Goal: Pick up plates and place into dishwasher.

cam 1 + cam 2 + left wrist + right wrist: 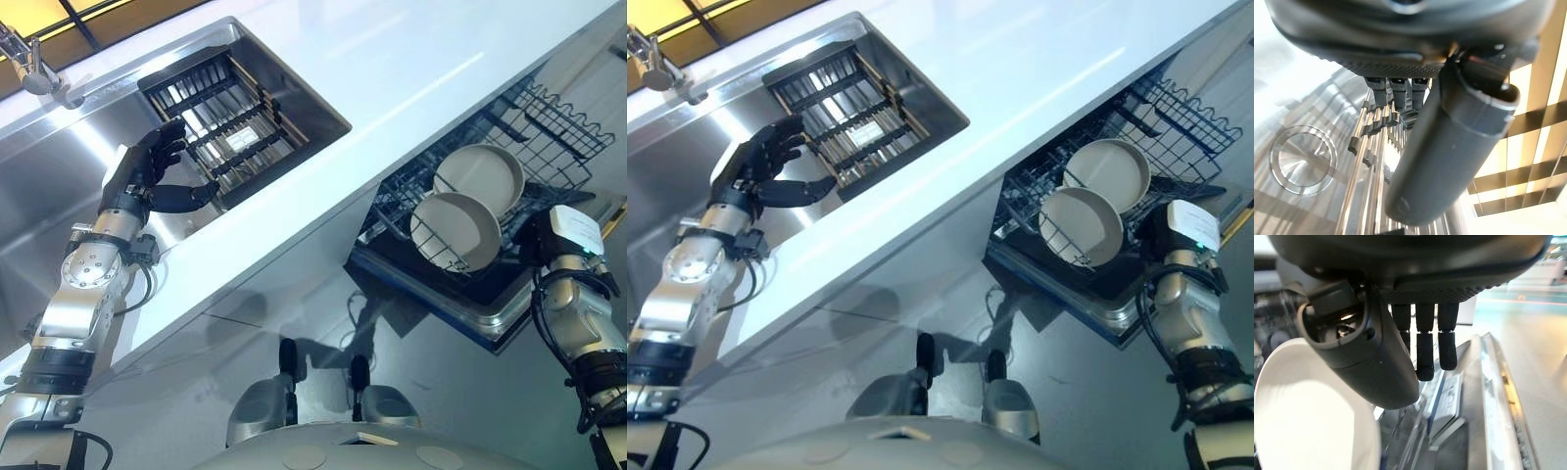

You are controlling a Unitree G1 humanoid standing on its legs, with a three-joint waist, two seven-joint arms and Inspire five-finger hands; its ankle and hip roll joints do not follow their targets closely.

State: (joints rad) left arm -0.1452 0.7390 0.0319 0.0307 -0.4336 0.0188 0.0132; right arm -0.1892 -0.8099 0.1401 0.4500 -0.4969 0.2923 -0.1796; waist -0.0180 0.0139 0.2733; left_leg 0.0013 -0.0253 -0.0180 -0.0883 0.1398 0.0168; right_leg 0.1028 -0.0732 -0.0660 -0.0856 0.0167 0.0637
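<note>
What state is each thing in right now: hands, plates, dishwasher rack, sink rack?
left hand: open, over the sink rack, holding nothing.
right hand: open, beside the dishwasher rack.
plates: two, standing tilted in the dishwasher rack.
dishwasher rack: pulled out below the counter.
sink rack: in the sink, no plates visible.

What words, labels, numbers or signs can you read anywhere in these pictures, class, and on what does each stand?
None can be read.
The plates, the dishwasher rack, the sink rack and the countertop carry no visible print.
The left hand and right hand show no legible marking.
</note>
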